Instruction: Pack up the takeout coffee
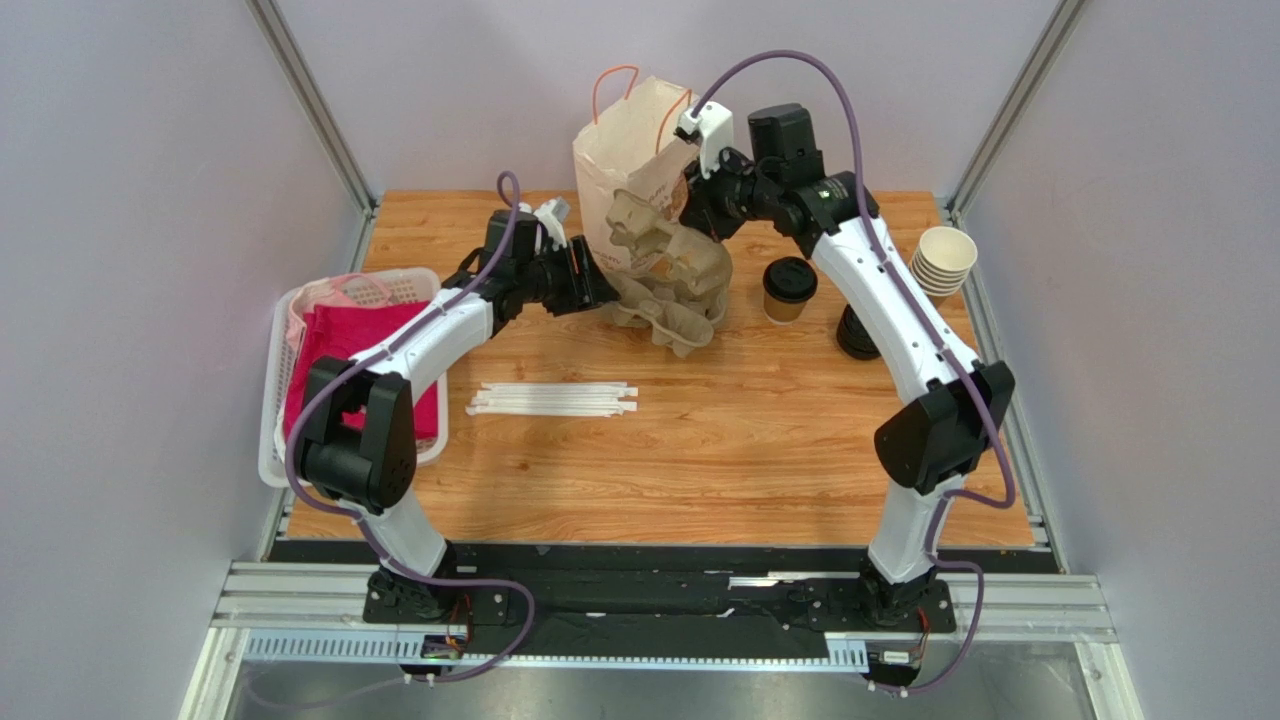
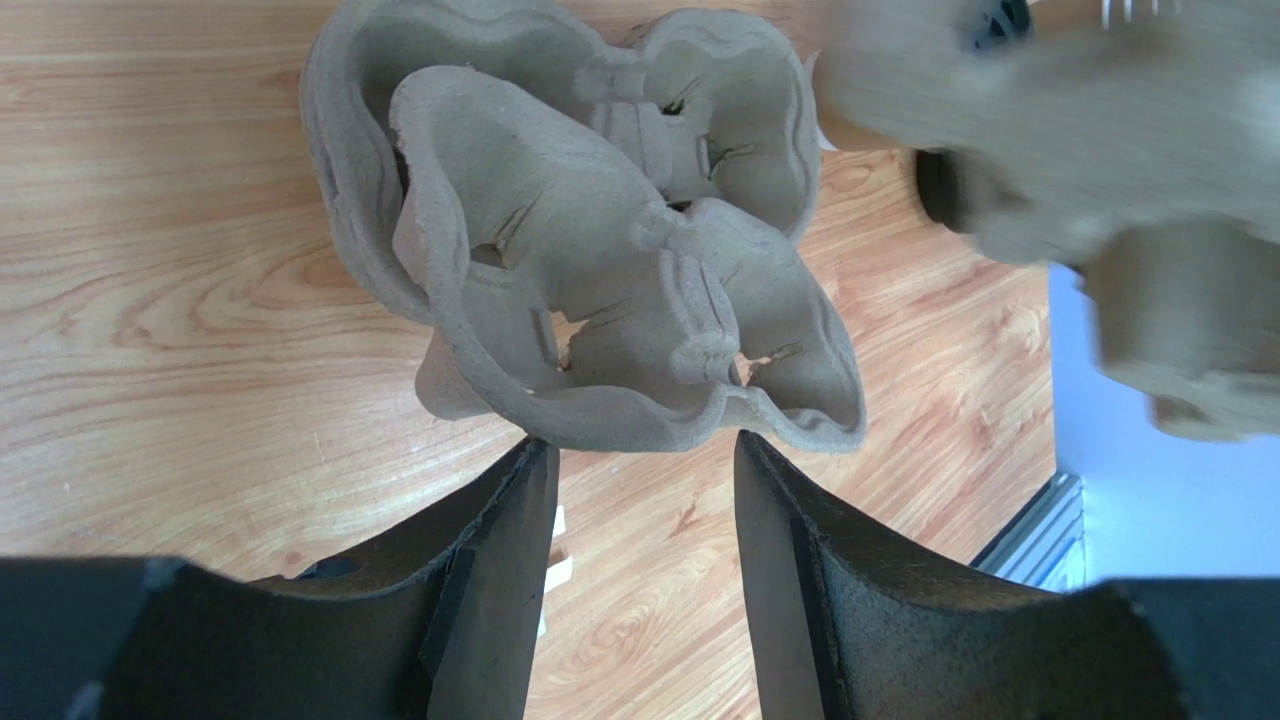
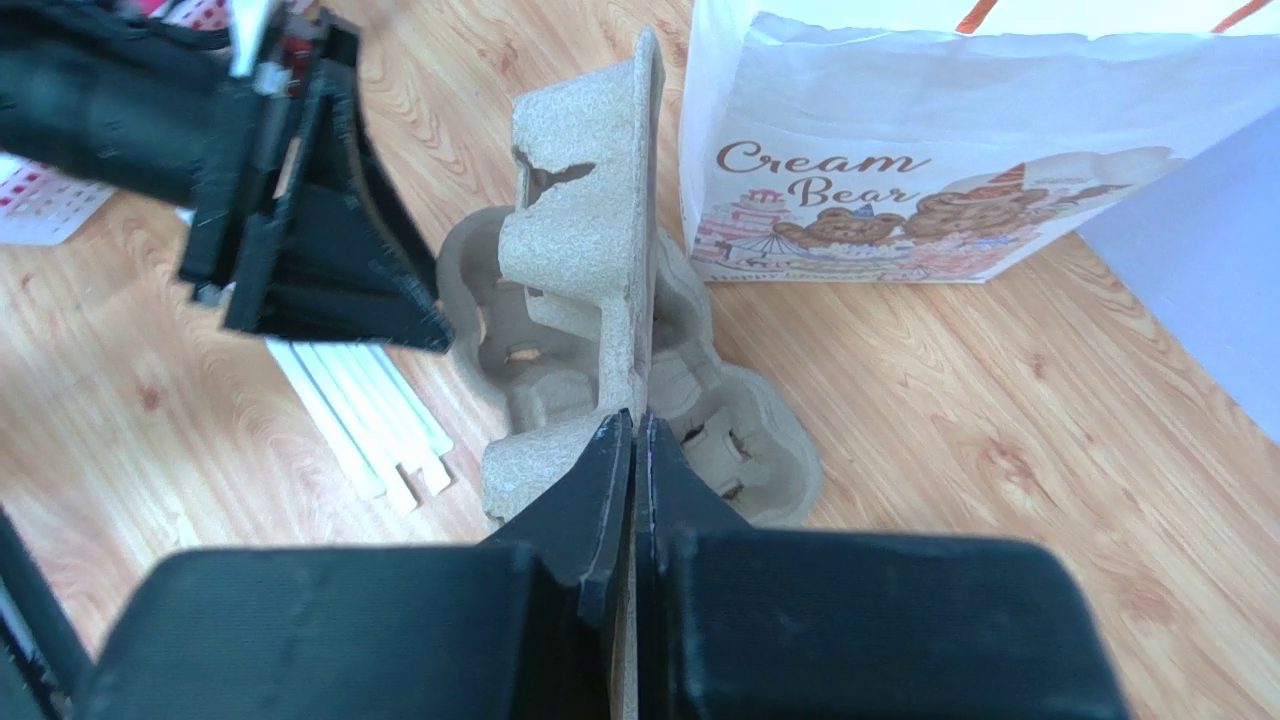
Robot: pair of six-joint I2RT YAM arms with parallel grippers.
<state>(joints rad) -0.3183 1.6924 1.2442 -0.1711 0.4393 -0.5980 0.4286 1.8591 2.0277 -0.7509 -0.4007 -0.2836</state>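
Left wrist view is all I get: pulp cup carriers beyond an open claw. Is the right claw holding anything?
Observer: Yes. The right claw is shut on the rim of one pulp carrier, which stands on edge over the stack.
Operator: And where is the coffee?
Observer: The takeout coffee stands lidded on the table, on the robot's right of the stack, in no claw.

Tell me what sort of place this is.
Probably a lab test cell staged as a takeout counter: plain walls and metal frame posts around a wooden table, with a lidded coffee cup, pulp cup carriers and a Cream Bear paper bag.
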